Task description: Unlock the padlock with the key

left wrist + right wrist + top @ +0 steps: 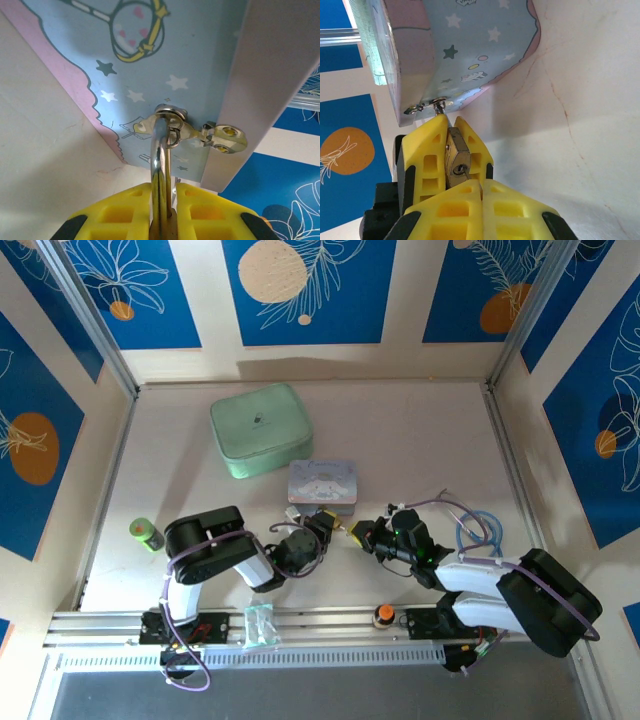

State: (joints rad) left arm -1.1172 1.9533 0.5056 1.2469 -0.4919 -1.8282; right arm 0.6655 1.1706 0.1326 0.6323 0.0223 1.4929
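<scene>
left tool (164, 190) clamps the padlock (457, 156), hooked through the blue tin's (200, 45) hasp, while right tool (481, 187), clenched tight, sits at its keyhole (460, 170) from the right.

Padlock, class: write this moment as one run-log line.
padlock: shackle through hasp of tin | left hand: shut on padlock | right hand: shut, at keyhole
</scene>
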